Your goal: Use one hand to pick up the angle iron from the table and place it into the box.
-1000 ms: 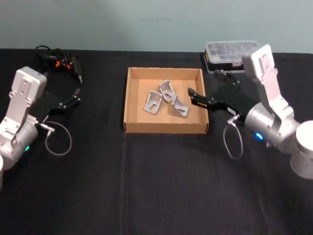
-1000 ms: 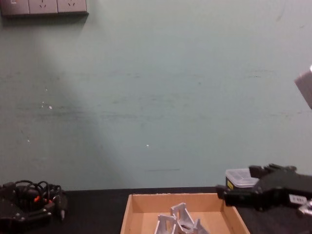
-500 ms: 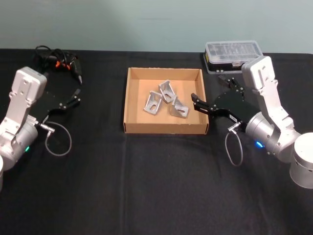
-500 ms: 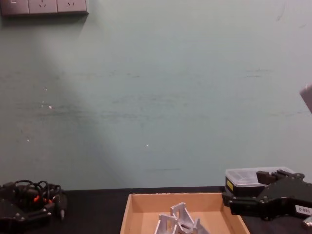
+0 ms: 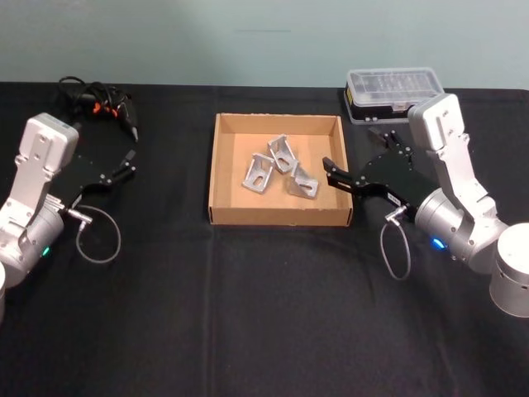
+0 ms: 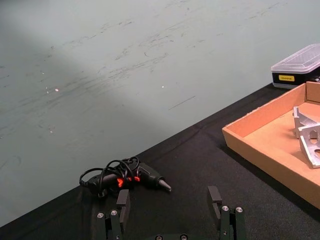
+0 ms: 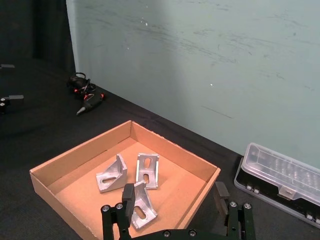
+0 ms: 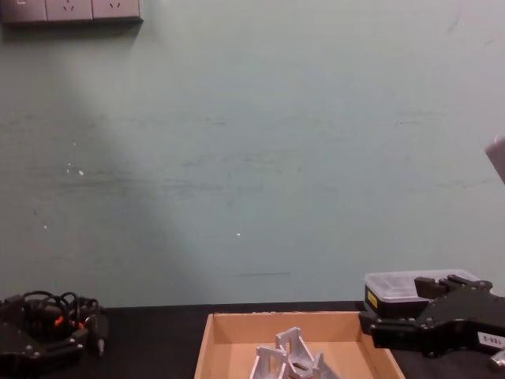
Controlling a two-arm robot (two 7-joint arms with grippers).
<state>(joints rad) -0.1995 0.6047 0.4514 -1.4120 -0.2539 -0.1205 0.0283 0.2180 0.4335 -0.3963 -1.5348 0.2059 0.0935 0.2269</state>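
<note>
The tan cardboard box (image 5: pixel 221 169) stands mid-table on the black table (image 5: pixel 248 289). Inside it lie three grey angle irons: one (image 5: pixel 259 174) at the left, one (image 5: pixel 283 153) behind it, and one (image 5: pixel 303 184) nearest the right wall. They also show in the right wrist view, angle irons (image 7: pixel 140 172), and low in the chest view, angle irons (image 8: pixel 288 357). My right gripper (image 5: pixel 354 151) hovers at the box's right wall, open and empty, with one finger over the box interior. In its own view the right gripper (image 7: pixel 174 195) holds nothing. My left gripper (image 5: pixel 128 163) rests open at the far left, also the left gripper (image 6: pixel 169 199).
A black case with a clear lid (image 5: pixel 393 91) stands behind my right arm, close to the box's back right corner. A glue gun with tangled cable (image 5: pixel 99 99) lies at the back left. A green wall runs behind the table.
My right gripper has pulled back a little from over the box toward its right wall and dropped lower. The angle irons and the left arm have not moved.
</note>
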